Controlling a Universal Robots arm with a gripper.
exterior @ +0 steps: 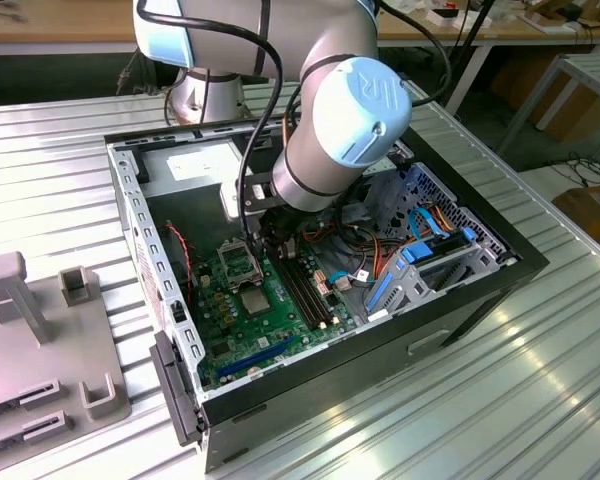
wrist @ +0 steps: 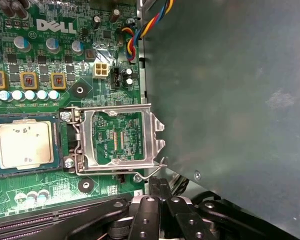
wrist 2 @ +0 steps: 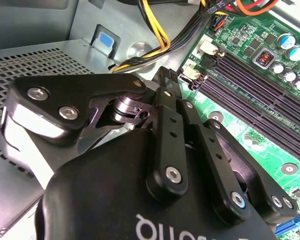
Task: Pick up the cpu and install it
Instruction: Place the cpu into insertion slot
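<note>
The cpu [wrist: 25, 145], a small flat square chip with a dull silver-grey metal top, sits flat in a dark square socket frame [wrist: 58, 142] on the green circuit board [wrist: 40, 65], just beside the silver metal retention plate [wrist: 117, 140], which lies swung open. The black gripper [wrist: 158, 186] hangs near that plate's thin wire lever [wrist: 150, 172], its fingers pressed together and empty, apart from the chip. Around the plate stands the open black computer case [exterior: 460, 300] on the ribbed metal bench [exterior: 60, 180].
</note>
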